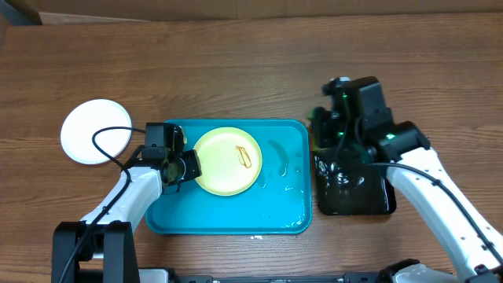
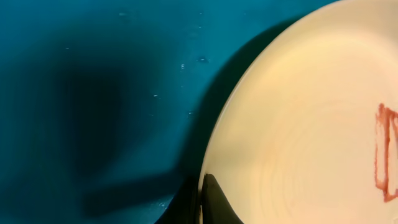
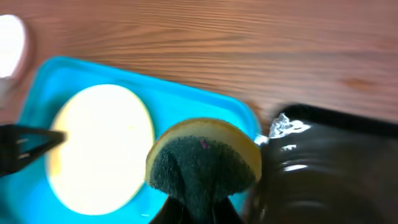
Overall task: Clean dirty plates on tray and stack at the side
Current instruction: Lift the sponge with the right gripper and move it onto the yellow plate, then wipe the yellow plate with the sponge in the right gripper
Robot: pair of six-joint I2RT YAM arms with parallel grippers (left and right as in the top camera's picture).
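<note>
A pale yellow-green plate (image 1: 226, 161) with a brown-orange smear (image 1: 247, 156) lies on the turquoise tray (image 1: 283, 206). My left gripper (image 1: 189, 166) is shut on the plate's left rim. In the left wrist view one dark finger (image 2: 217, 204) lies over the edge of the plate (image 2: 311, 118). A white plate (image 1: 97, 131) rests on the table left of the tray. My right gripper (image 1: 324, 130) hovers between the tray's right end and the black tray. It is shut on a yellow sponge with a dark green scrub face (image 3: 202, 158), above the tray's corner (image 3: 186, 102).
A glossy black tray (image 1: 354, 187) holding water stands right of the turquoise tray. Water drops and streaks lie on the turquoise tray's right half (image 1: 287, 167). Bare wooden table stretches behind both trays.
</note>
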